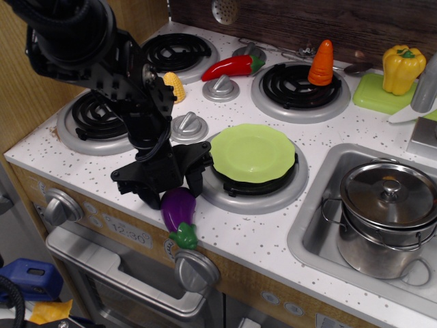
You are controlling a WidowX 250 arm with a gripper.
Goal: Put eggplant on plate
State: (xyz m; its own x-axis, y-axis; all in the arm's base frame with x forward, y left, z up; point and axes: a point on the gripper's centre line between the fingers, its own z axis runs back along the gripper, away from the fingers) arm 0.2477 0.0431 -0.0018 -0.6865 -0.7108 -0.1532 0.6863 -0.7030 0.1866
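Here, black pincer (172, 190) straddles glossy purple eggplant (178, 212) beside scalloped plate (252, 152).

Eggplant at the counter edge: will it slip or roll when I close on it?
Probably slippery: the eggplant looks glossy and rounded, so it may squirt out of the hand. It looks like stiff plastic, likely light. It lies near the counter's front edge, so a nudge might roll it off.
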